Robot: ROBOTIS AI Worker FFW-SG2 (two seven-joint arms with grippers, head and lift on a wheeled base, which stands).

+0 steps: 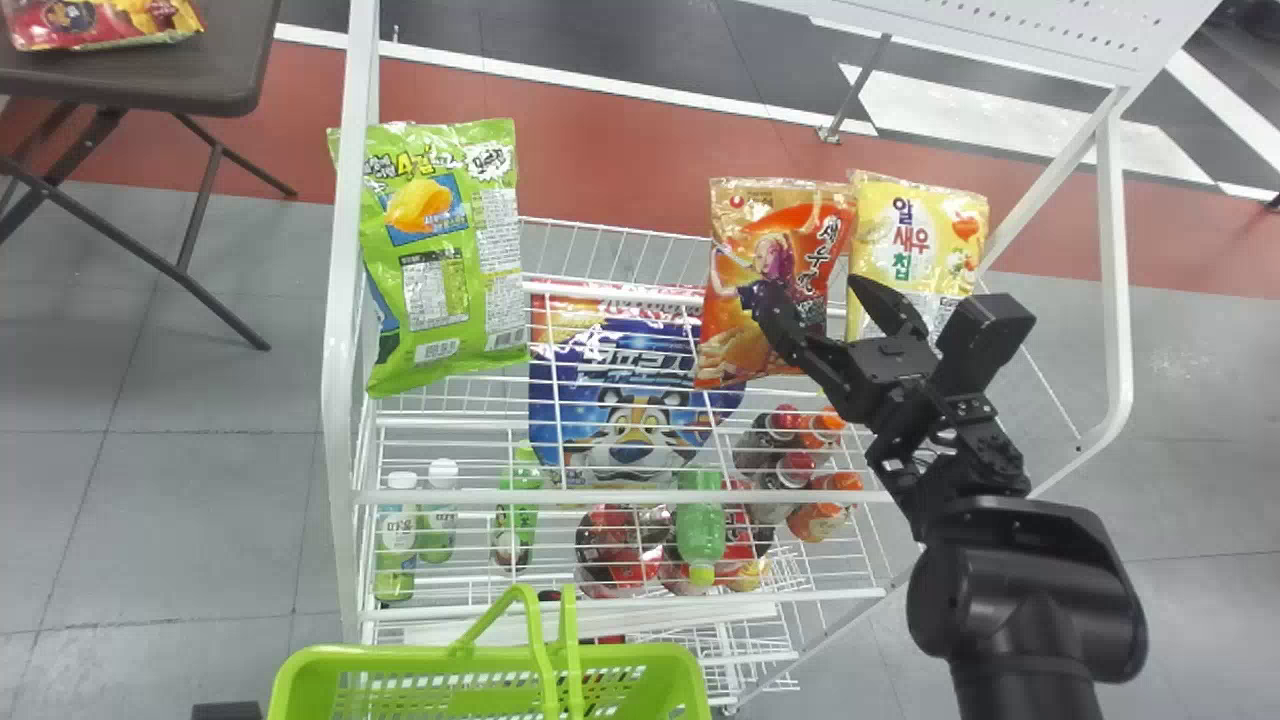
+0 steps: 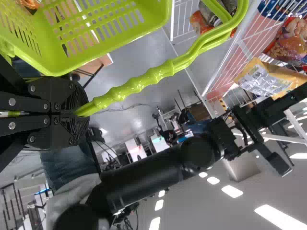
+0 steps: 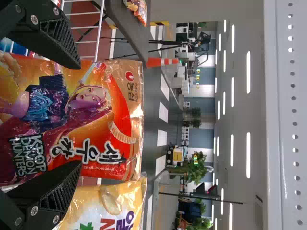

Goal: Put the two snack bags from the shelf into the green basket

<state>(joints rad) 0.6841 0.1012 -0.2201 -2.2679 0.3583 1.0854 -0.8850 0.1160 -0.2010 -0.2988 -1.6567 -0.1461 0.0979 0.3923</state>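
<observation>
Orange snack bag [image 1: 735,235] upright on shelf [image 1: 620,497]; right gripper [image 3: 79,115] empty, spread wide across it, presumably for side pinch. Left gripper [image 2: 80,112] clamps handle [image 2: 139,84], likely steadying green basket [image 1: 380,660] for loading.

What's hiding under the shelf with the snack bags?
Bottles! Through the white wire shelf you can see a green bottle, white-capped bottles and red-capped ones. Whatever the orange bag covers can't be seen.

At the left edge of the white wire shelf [image 1: 620,496], a lime-green pillow-shaped foil bag [image 1: 440,315] is showing blue; an orange-and-gold rectangular foil bag [image 1: 740,235] is showing purple; a lime-green plastic basket [image 1: 400,657] is displaying latticework.
</observation>
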